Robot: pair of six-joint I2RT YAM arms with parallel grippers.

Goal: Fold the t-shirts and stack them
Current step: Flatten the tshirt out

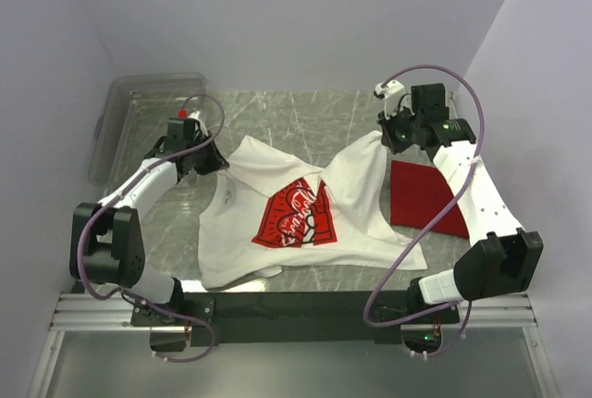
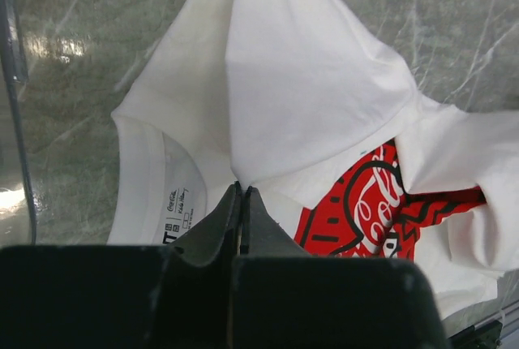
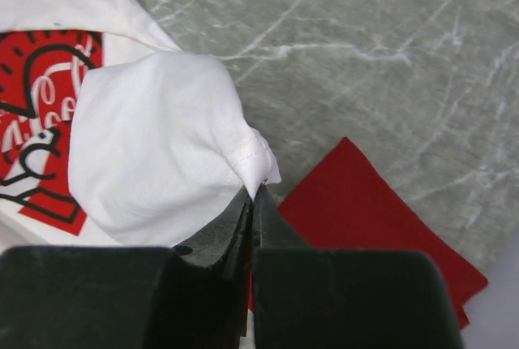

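The left claw [image 2: 241, 193] was clenched tight on a pinch of the white t-shirt [image 1: 227, 231] near its collar, and the right claw [image 3: 253, 191] was clamped on a stitched hem of the same shirt, holding it in a raised peak. The shirt lay rumpled mid-desk [image 1: 305, 116], print up, with the red t-shirt [image 1: 421, 196] folded flat at its right edge.

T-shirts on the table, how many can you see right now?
2. The white t-shirt with the red print lies mid-table, pinched by the left gripper and the right gripper. The red t-shirt lies folded flat to its right. Anything beneath the white one would be hidden.
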